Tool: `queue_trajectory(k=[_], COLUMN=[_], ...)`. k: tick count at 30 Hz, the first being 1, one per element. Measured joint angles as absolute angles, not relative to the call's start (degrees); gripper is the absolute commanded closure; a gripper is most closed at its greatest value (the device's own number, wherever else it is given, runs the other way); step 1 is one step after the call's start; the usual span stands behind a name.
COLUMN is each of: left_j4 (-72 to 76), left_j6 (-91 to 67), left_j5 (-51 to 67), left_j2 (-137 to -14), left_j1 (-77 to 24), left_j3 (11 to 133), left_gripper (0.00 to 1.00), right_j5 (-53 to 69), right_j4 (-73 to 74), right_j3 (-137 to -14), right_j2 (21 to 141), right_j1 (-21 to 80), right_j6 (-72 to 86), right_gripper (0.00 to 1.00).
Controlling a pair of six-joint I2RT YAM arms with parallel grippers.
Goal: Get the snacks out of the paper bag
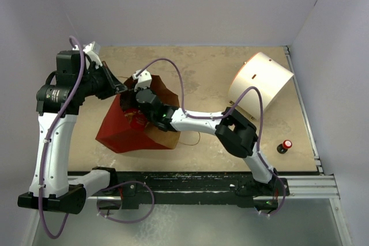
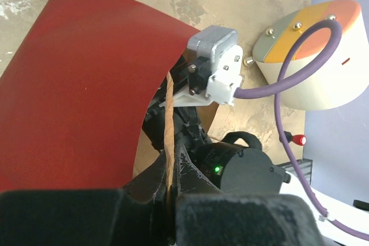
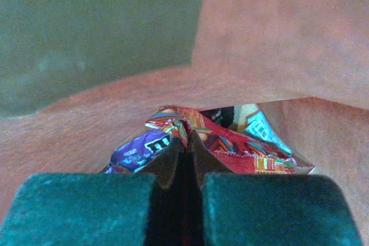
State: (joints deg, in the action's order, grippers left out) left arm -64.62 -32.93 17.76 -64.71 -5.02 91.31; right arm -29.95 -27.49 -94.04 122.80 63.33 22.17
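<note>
Inside the paper bag (image 3: 288,38), a red cookie bag (image 3: 242,148) lies crumpled against the brown inner wall. It is glossy film with busy coloured print and a crimped, saw-toothed edge. A purple candy packet (image 3: 138,151) with white lettering sits just beside it on the left. The print on both is too blurred to read. The right gripper (image 3: 187,142) has its jaws pressed together, and they appear to pinch the cookie bag's crinkled upper edge. The right arm reaches from its base at the near right, bends sharply at the elbow, and runs its forearm leftward into the bag's mouth. The paper bag (image 1: 124,133) lies tipped on the table (image 1: 202,73), left of centre. It is matte red outside and brown inside, and one thin loop handle (image 1: 193,140) trails on the surface next to it. The left gripper (image 2: 169,165) is clamped on a thin brown strip at the bag's mouth; I cannot tell whether this is rim or handle. The left arm stands tall from the near left and folds over, with its wrist turned toward the bag's far edge. Well apart at the far right lies a white cylinder (image 1: 260,84) on its side, with a small red-capped black object (image 1: 284,146) nearer the front.
</note>
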Motion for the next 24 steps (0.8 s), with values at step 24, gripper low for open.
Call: queue_trajectory(k=[24], left_j4=[-69.84], left_j6=[-31.92], left_j5=[11.0], left_j2=[-65.6], left_j1=[-5.02], left_j3=[95.81], left_gripper=[1.0], right_j5=[-24.75], right_j4=[-2.83], right_j3=[-100.09], right_j2=[110.13], right_j1=[63.37], right_j6=[33.89], right_gripper=[1.0])
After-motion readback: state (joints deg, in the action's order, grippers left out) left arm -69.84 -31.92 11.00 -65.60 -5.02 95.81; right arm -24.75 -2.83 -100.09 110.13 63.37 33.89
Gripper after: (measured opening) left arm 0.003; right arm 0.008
